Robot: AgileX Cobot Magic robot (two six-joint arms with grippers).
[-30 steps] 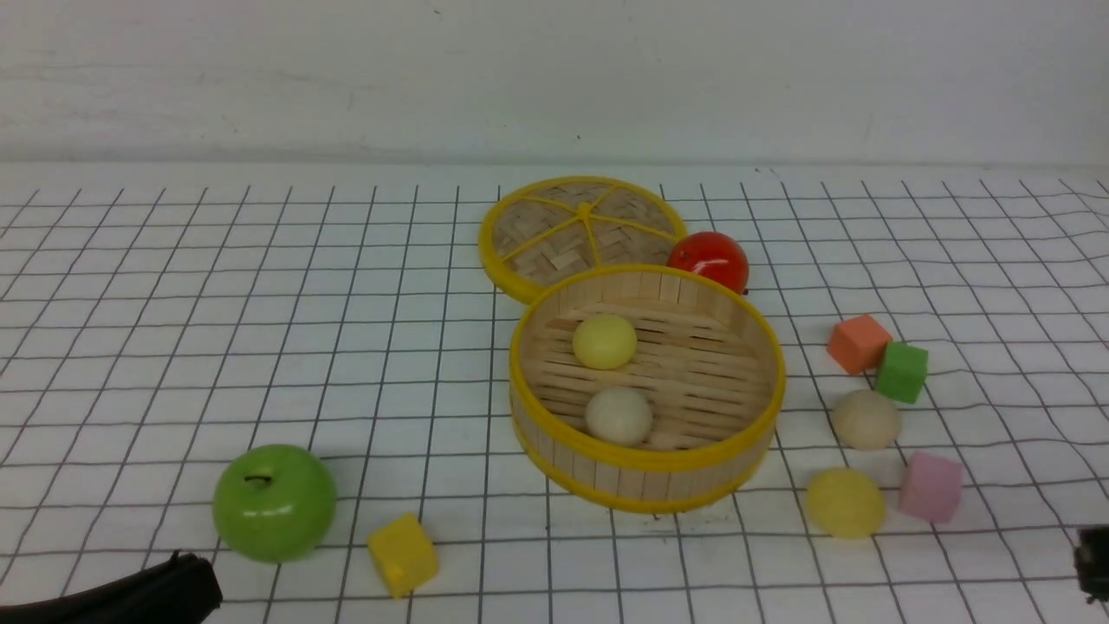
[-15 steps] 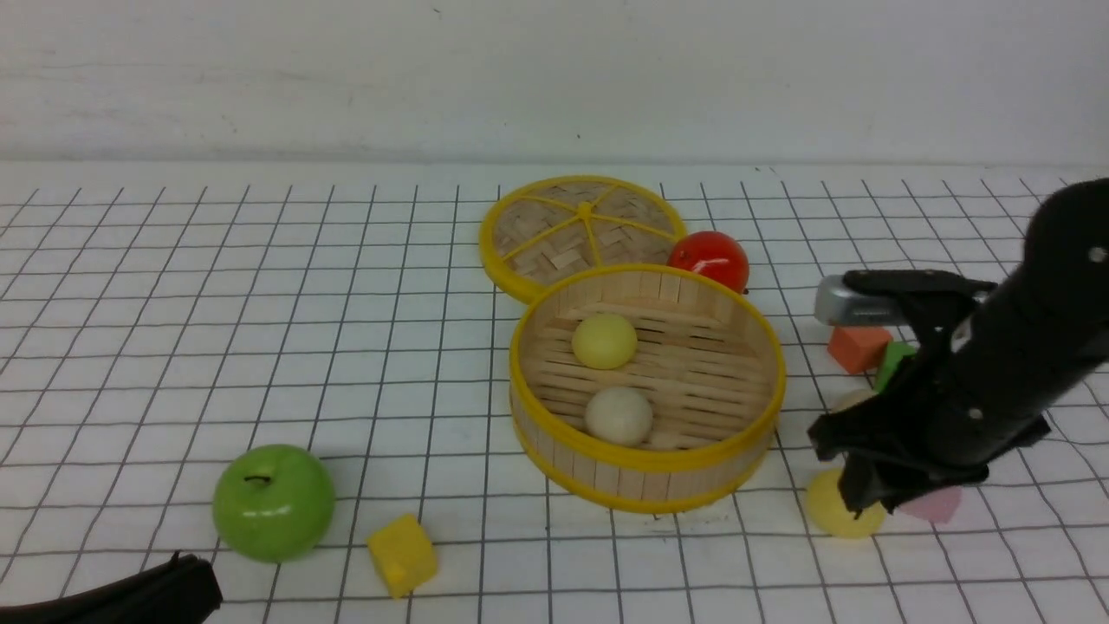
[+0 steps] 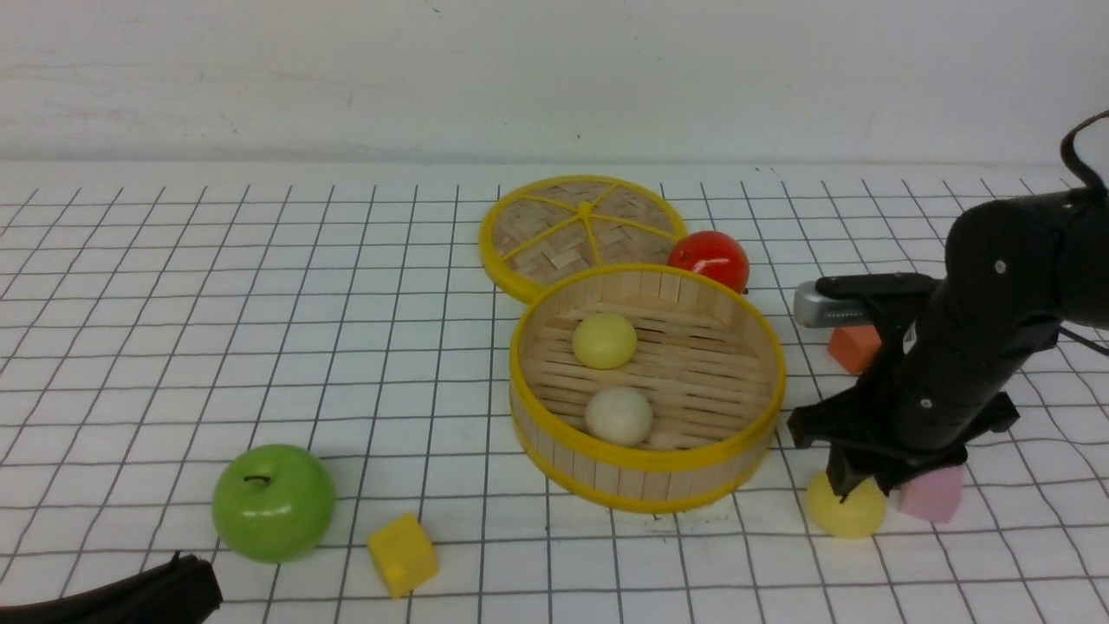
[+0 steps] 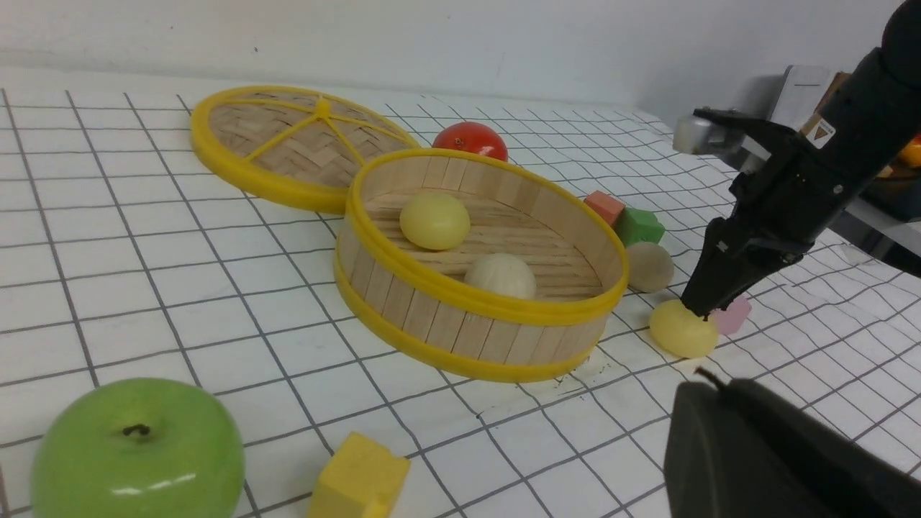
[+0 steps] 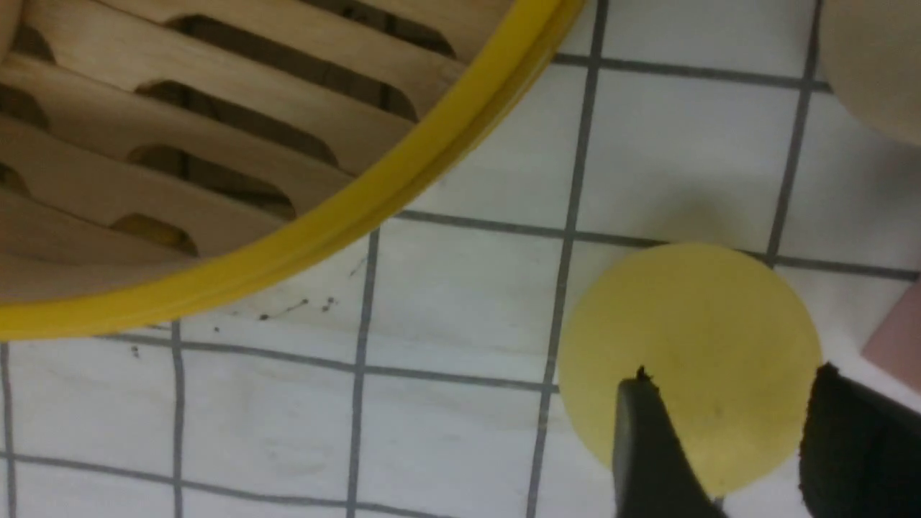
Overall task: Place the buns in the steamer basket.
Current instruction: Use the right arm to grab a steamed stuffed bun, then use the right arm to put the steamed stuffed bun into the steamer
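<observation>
A pale yellow bun [image 3: 845,513] lies on the gridded cloth [image 3: 346,347] just right of the steamer basket [image 3: 645,475], which holds a second yellow bun [image 3: 604,341] and an off-white bun [image 3: 618,416]. The right gripper [image 3: 859,487] hangs directly over it, jaws parted, gripping nothing. The left gripper [image 3: 165,594] rests closed and empty.

Gridded worktop [image 3: 260,303] carries steamer basket [image 3: 645,459], lid [image 3: 554,243], red ball [image 3: 710,258], green apple [image 3: 273,501], four foam cubes [image 3: 403,555], one yellow bun [image 3: 845,520], one beige bun [image 4: 650,266].
</observation>
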